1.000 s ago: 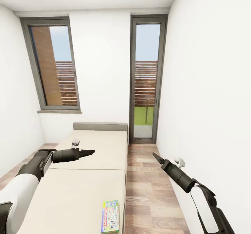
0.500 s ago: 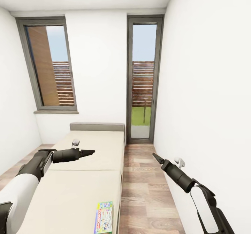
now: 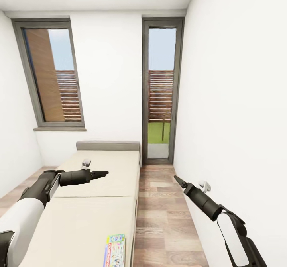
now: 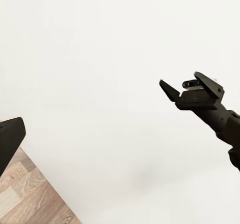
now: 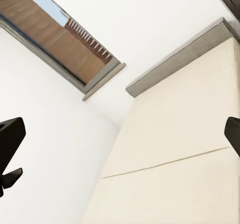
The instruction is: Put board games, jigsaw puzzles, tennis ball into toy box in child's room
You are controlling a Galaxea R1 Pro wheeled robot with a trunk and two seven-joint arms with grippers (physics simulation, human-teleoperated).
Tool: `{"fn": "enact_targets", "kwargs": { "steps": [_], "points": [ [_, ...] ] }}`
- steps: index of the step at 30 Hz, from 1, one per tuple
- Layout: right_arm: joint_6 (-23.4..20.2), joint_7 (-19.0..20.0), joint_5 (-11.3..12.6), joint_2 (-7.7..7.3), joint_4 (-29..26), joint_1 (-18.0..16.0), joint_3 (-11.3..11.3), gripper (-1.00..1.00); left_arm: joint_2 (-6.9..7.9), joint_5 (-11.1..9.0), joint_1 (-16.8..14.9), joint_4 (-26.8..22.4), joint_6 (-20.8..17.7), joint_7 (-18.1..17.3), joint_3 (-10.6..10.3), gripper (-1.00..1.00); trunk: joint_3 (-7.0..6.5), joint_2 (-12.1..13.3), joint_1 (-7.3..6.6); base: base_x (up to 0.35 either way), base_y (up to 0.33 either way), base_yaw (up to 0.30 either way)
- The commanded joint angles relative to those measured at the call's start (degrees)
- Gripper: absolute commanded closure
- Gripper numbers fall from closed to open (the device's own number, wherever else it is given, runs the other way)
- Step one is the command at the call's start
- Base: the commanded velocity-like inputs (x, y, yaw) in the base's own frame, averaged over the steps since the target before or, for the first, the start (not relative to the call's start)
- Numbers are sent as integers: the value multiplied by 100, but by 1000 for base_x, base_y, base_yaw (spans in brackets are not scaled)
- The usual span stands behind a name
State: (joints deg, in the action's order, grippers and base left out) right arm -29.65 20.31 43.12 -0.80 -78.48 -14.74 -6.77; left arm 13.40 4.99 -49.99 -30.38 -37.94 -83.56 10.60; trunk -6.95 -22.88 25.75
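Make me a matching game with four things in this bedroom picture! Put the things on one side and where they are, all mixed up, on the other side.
Things:
1. board game
2. left tool
3. right tool
4. headboard

Places:
A. above the wooden floor, near the right-hand wall
B. at the far end of the bed, by the wall under the window
C. flat on the mattress, at the bed's near right edge
D. in the air above the mattress

Pairs: 1-C, 2-D, 3-A, 4-B
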Motion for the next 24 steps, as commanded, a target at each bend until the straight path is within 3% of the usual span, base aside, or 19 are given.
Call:
{"fn": "enact_targets", "kwargs": {
  "steps": [1, 19, 24],
  "points": [
    [-41, 9, 29, 1, 9, -3, -9, -100, -4, 52, -2, -3, -59, -43, 30, -100, -3, -4, 4, 94, -1, -144],
    [-32, -39, 21, 18, 56, -3, 6, -100, -4, 54, 0, -3, -56, -47, 30, -100, -17, -4, 4, 12, 0, -23],
    [128, -201, 121, 181, -107, -139, 46, -100, -118, 110, -163, -165, 106, -208, -5, -100, -17, -4, 4, 0, 0, 0]
  ]
}}
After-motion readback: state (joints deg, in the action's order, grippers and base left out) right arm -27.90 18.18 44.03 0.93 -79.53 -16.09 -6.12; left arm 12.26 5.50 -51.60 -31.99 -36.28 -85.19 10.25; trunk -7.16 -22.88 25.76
